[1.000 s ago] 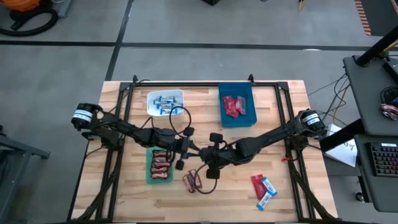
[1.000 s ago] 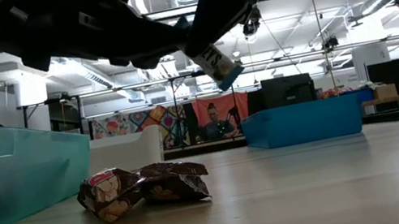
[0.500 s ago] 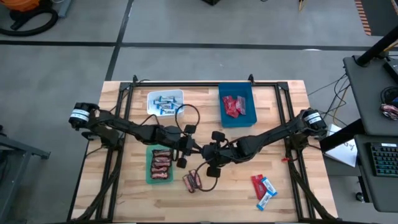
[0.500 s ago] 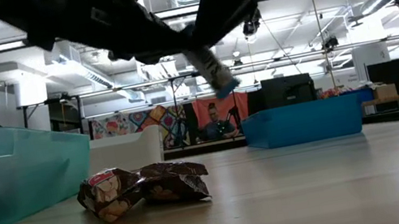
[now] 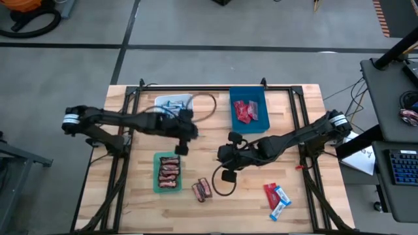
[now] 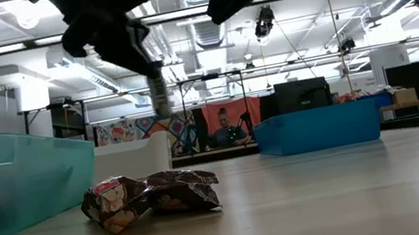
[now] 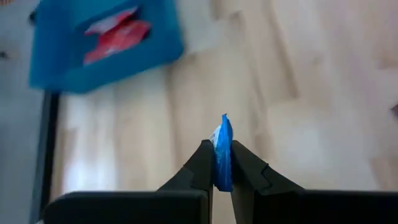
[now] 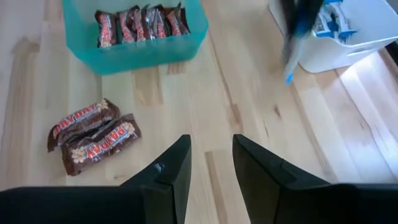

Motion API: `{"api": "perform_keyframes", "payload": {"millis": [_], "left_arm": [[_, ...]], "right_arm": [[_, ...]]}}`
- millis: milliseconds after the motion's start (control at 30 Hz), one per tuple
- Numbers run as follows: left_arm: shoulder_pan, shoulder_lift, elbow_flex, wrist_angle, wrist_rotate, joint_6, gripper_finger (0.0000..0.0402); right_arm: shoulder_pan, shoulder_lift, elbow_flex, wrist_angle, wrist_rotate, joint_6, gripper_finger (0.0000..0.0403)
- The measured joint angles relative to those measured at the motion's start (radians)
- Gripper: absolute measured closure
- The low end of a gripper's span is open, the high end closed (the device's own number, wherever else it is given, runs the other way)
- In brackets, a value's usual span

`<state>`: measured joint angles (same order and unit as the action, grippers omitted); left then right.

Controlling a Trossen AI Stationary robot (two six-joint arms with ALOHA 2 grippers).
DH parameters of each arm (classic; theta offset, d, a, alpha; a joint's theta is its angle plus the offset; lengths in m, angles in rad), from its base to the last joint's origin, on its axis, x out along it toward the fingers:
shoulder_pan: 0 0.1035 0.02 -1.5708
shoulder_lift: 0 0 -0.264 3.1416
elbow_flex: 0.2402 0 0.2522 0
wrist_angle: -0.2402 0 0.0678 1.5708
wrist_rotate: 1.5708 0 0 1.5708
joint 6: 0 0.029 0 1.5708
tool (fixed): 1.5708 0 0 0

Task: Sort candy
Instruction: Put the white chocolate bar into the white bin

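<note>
Left end effector (image 7: 216, 163): fingers clamped on one blue-and-white mini bar (image 7: 222, 149), carried above the tabletop near the white bin (image 5: 171, 103). Right end effector (image 8: 209, 163): fingers apart, nothing between them, hovering over mid-tabletop.

Candy, sorted, as far as can be seen:
- white bin: several blue-and-white bars, partly hidden by the left arm.
- green bin (image 5: 157, 184): a row of dark brown mini bars (image 8: 138, 23).
- blue bin (image 5: 249, 124): red crinkly packets (image 5: 243, 111).

Candy, unsorted:
- two brown bars (image 5: 202, 189) lying side by side, touching, just beside the green bin.
- one red packet (image 5: 270, 194) and two blue-and-white bars (image 5: 281, 202) in a small cluster near the tabletop's front right corner, well apart from all bins.

Judgement: most of the sorting looks done; the held bar plus five loose pieces remain.

Surface: pale wood-plank tabletop (image 5: 307, 117) edged by a dark metal frame carrying both arms.

Room: grey floor with dark lines; a side desk with a keyboard (image 5: 403, 167) at right; beyond the tabletop, an open hall with ceiling lights, colourful hangings, and a person (image 6: 225, 128) seated far off.
</note>
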<state>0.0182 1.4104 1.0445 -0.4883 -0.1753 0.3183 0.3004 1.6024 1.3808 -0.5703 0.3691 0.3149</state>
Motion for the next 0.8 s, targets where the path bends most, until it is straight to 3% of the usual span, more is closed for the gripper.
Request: {"api": "perform_keyframes", "payload": {"millis": [267,533,633,800], "left_arm": [[0.271,-0.16,0.008,-0.179,0.001,-0.006,0.0396],[0.618,-0.178,-0.063,-0.175,0.014,-0.353,0.0396],[0.678,-0.164,-0.136,-0.102,0.028,-0.455,0.0396],[0.682,-0.158,-0.249,0.069,0.091,-0.506,0.0388]], "right_arm": [[0.0,0.024,-0.003,-0.001,-0.002,0.0,0.0293],[0.0,0.049,-0.005,0.01,-0.001,0.0,0.0293],[0.0,0.051,-0.008,0.024,0.01,0.0,0.029],[0.0,0.053,-0.01,0.023,0.028,0.005,0.0291]]}}
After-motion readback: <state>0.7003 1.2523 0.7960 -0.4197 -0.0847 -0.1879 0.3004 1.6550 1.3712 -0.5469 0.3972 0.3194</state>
